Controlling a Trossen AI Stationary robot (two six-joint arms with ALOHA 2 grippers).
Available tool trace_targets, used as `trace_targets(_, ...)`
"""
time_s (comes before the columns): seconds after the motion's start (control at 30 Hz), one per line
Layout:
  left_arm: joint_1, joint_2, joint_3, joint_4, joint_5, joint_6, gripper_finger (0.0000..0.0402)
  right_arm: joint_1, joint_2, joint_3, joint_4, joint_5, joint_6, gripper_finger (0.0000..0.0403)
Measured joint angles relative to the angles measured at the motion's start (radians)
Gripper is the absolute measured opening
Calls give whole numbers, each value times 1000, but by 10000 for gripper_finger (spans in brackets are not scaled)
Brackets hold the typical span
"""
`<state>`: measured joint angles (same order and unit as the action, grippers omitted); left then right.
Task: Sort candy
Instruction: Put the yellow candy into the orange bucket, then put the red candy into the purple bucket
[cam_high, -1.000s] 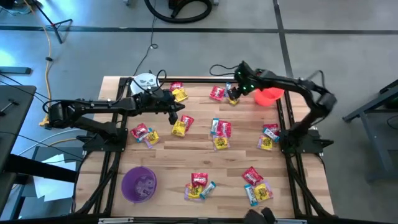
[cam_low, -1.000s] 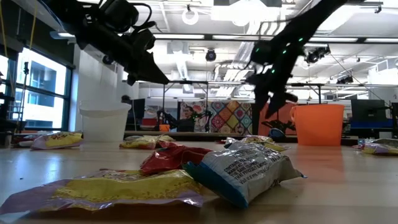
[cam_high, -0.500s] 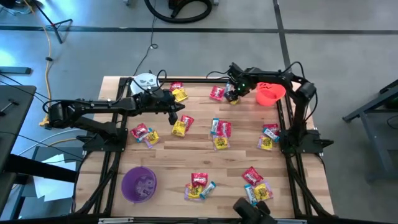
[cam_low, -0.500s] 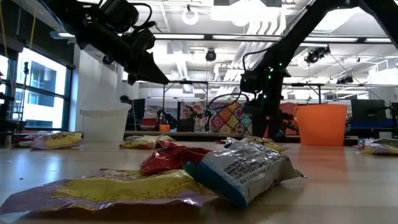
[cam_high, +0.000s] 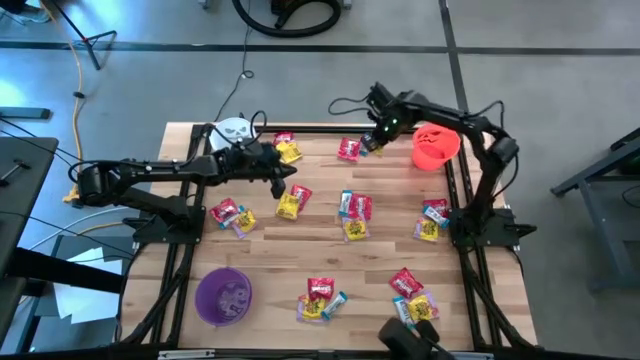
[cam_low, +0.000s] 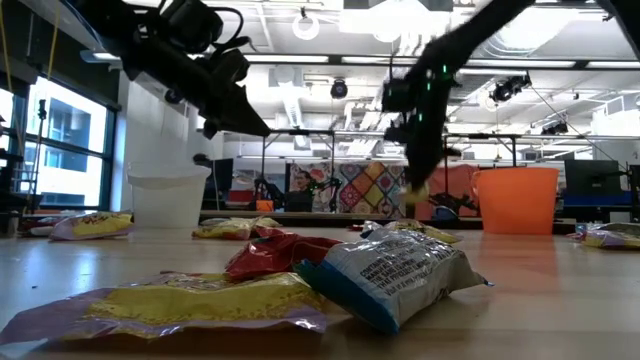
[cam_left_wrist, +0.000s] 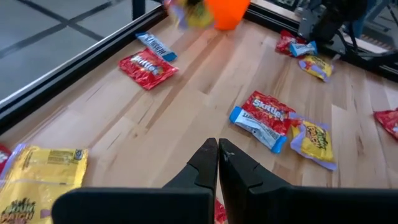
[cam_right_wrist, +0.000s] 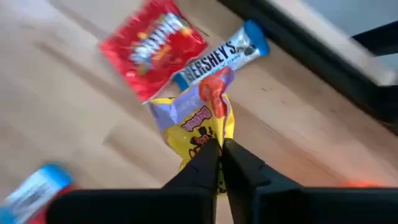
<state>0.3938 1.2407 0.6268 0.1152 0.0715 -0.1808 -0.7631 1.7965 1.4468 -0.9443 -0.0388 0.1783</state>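
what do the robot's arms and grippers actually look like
Both arms are dark, near-black jointed links on black frame bases at the table's sides. The left gripper ends in two slim black wedge-shaped fingers tapering to points; the right gripper has the same pair. Small green lights glow near the right arm's wrist, and thin black cables loop along it. No markings can be read.

two dark, cabled, black-fingered arms

Right gripper (cam_right_wrist: 221, 163) pinched on a yellow candy pouch (cam_right_wrist: 197, 127), dangling above the wooden bench (cam_right_wrist: 74, 118), red candy packet (cam_right_wrist: 153, 47) and blue-tipped Hershey's bar (cam_right_wrist: 221, 55) lying beyond it, touching
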Motion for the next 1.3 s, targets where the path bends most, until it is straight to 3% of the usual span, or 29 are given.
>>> trace_targets(0.1,10,0,0,-10,12,-10,0,0,-89,47,-107,25,0,6)
trace_targets(0.27,13,0,0,-33,24,-10,0,-48,-269,19,-249,193,57,2)
trace_targets(0.53,13,0,0,-43,24,-11,0,-188,-436,-263,-180,307,211,1)
trace_targets(0.77,13,0,1,-43,24,-10,0,-167,-399,-382,-17,450,316,0)
trace_targets(1.0,12,0,1,-43,24,-10,0,-192,-301,-398,13,412,316,4)
trace_targets(1.13,12,0,1,-43,24,-16,0,-193,-291,-351,-55,401,311,39)
trace_targets(1.3,12,0,1,-62,24,-25,0,-191,-292,-221,-214,417,290,120)
